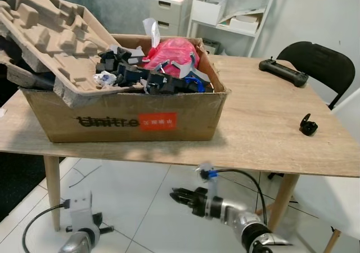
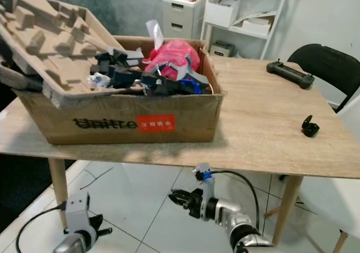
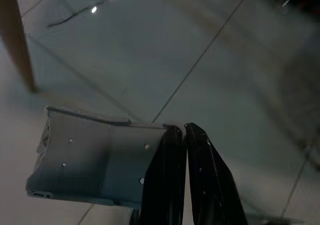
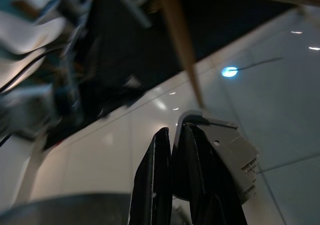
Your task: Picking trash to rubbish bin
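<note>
Silver arms, black cables, black-fingered left pincer (image 3: 185, 135) and right pincer (image 1: 175, 194).

one cardboard box (image 1: 124, 118) (overfull), one table (image 1: 264, 129); one black chair (image 1: 320, 64), two small black objects (image 1: 307, 125)

A cardboard box (image 1: 129, 118) sits on the left part of the tabletop (image 1: 264, 129), with a moulded pulp tray (image 1: 50, 39) leaning out over its left end and a bag (image 1: 171, 53) among the loose parts inside it toward its right. To the right of the box, well apart from it, a small clip-like item (image 1: 307, 125) lies near the tabletop's right edge, and a handheld controller (image 1: 283, 72) lies behind it at the far right, just in front of a chair (image 1: 320, 64). Below the tabletop's front edge, above the tiled floor (image 1: 140, 197), the left end effector (image 3: 185, 135) hangs low at the left and the right end effector (image 1: 175, 195) sits right of it, while shelves (image 1: 230, 11) and a drawer unit (image 1: 169, 8) stand behind the tabletop.
</note>
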You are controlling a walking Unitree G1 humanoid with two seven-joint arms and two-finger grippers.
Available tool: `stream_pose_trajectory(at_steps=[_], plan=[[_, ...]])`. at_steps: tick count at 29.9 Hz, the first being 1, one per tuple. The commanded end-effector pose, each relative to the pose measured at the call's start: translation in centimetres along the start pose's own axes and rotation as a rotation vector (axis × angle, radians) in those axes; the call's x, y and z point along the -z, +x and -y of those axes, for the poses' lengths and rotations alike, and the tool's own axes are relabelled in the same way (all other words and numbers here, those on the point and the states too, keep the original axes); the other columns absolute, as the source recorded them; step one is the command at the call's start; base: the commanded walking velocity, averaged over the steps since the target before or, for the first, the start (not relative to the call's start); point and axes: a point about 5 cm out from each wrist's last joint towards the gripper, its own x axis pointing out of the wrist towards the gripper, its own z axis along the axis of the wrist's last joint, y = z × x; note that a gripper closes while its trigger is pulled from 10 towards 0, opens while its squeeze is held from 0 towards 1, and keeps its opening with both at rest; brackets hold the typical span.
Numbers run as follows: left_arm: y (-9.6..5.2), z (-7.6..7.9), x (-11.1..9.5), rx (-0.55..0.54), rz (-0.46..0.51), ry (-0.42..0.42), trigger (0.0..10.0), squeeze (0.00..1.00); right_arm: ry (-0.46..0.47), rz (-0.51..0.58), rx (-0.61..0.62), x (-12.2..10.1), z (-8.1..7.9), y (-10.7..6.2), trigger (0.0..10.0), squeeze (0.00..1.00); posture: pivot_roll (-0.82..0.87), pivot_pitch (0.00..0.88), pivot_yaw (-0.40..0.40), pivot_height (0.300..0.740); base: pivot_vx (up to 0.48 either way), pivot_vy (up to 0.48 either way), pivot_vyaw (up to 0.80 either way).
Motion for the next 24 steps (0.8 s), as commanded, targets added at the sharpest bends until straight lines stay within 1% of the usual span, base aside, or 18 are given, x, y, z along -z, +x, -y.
stream_pose_trajectory(at_steps=[1,2,3,4,6,7,8,9,10,11,12,14,15,16,18,19,21,24], plan=[[-0.7,-1.3,-0.4,0.023,0.03,-0.007,10.0,0.0,-0.008,-0.029,-0.077,0.1,-0.3,-0.5,10.0,0.0,0.09,0.066,-0.05,0.74,0.0,0.0,0.0],[-0.7,-1.3,-0.4,0.023,0.03,-0.007,10.0,0.0,-0.008,-0.029,-0.077,0.1,-0.3,-0.5,10.0,0.0,0.09,0.066,-0.05,0.74,0.0,0.0,0.0],[-1.0,-1.9,-0.6,0.048,0.036,-0.01,10.0,0.0,-0.016,-0.044,-0.118,0.0,-0.3,-0.8,10.0,0.0,0.09,0.067,-0.051,0.74,0.0,0.0,0.0],[-1.5,-2.5,-0.8,0.111,0.049,-0.028,10.0,0.0,-0.023,-0.052,-0.156,-0.2,-0.4,-1.1,10.0,0.0,0.09,0.07,-0.052,0.74,0.0,0.0,0.0],[-2.7,-3.4,-1.5,0.288,0.079,-0.054,10.0,0.0,-0.03,-0.04,-0.221,-0.8,-0.6,-1.6,10.0,0.0,0.09,0.073,-0.055,0.74,0.0,0.0,0.0],[-2.7,-3.4,-1.5,0.288,0.079,-0.054,10.0,0.0,-0.03,-0.04,-0.221,-0.8,-0.6,-1.6,10.0,0.0,0.09,0.073,-0.055,0.74,0.0,0.0,0.0],[-3.7,-3.9,-2.0,0.416,0.095,-0.059,10.0,0.0,-0.039,-0.019,-0.244,-1.4,-0.6,-1.6,10.0,0.0,0.09,0.075,-0.056,0.74,0.0,0.0,0.0],[-4.5,-4.3,-2.5,0.52,0.109,-0.066,10.0,0.0,-0.048,0.002,-0.26,-2.0,-0.7,-1.7,10.0,0.0,0.09,0.077,-0.056,0.74,0.0,0.0,0.0],[-5.0,-4.5,-2.8,0.582,0.117,-0.07,10.0,0.0,-0.055,0.015,-0.268,-2.3,-0.7,-1.7,10.0,0.0,0.09,0.077,-0.056,0.74,0.0,0.0,0.0],[-5.7,-4.7,-3.4,0.674,0.131,-0.068,10.0,0.0,-0.053,0.049,-0.29,-2.9,-0.8,-1.7,10.0,0.0,0.1,0.079,-0.058,0.74,0.0,0.0,0.0],[-6.1,-4.8,-3.8,0.728,0.139,-0.066,10.0,0.0,-0.05,0.071,-0.306,-3.3,-0.9,-1.7,10.0,0.0,0.1,0.079,-0.058,0.74,0.0,0.0,0.0],[-6.9,-4.5,-4.4,0.836,0.138,-0.023,10.0,0.0,-0.04,0.141,-0.351,-4.4,-1.2,-1.7,10.0,0.0,0.1,0.08,-0.06,0.74,0.0,0.0,0.0],[-7.1,-4.4,-4.5,0.854,0.136,-0.012,10.0,0.0,-0.038,0.155,-0.36,-4.6,-1.2,-1.7,10.0,0.0,0.1,0.08,-0.06,0.74,0.0,0.0,0.0],[-7.6,-4.0,-5.4,0.918,0.168,0.011,10.0,0.0,-0.04,0.191,-0.396,-5.3,-1.5,-1.7,10.0,0.0,0.11,0.083,-0.057,0.74,0.0,0.0,0.0],[-7.6,-4.0,-5.4,0.918,0.168,0.011,10.0,0.0,-0.04,0.191,-0.396,-5.3,-1.5,-1.7,10.0,0.0,0.11,0.083,-0.057,0.74,0.0,0.0,0.0],[-8.1,-3.6,-6.2,0.968,0.196,0.036,10.0,0.0,-0.042,0.218,-0.426,-5.9,-1.8,-1.7,10.0,0.0,0.11,0.083,-0.059,0.74,0.0,0.0,0.0],[-8.9,-2.0,-7.9,1.078,0.262,0.106,10.0,0.0,-0.047,0.266,-0.502,-7.1,-2.8,-1.5,10.0,0.0,0.12,0.083,-0.061,0.74,0.0,0.0,0.0],[-9.2,-0.8,-8.8,1.149,0.297,0.137,10.0,0.0,-0.05,0.263,-0.554,-7.5,-3.7,-1.4,10.0,0.0,0.12,0.08,-0.061,0.74,0.0,0.0,0.0]])
